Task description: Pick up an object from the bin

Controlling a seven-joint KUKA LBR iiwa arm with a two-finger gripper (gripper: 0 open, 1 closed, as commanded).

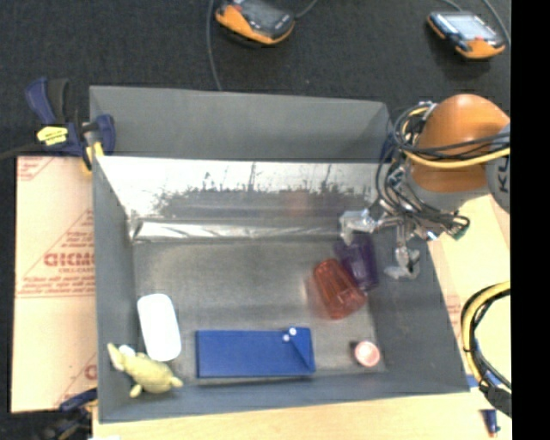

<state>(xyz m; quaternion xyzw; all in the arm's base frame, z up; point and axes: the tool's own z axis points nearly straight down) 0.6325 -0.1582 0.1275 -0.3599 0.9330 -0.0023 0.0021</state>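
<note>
1. I see the jaws low at the right end of the bin [249,258], just over a purple thing [363,263]; I cannot tell whether they are spread or clenched.
2. A red see-through cup [337,290] lies touching the purple thing on its left.
3. A pink round bit [367,353], a blue box [249,354], a white oval [159,326] and a yellowish toy animal [142,369] line the near side.

Black floor [361,60] along the top. Two orange-black devices on it at top: centre device [255,19], right device [465,34]. Even light.
</note>
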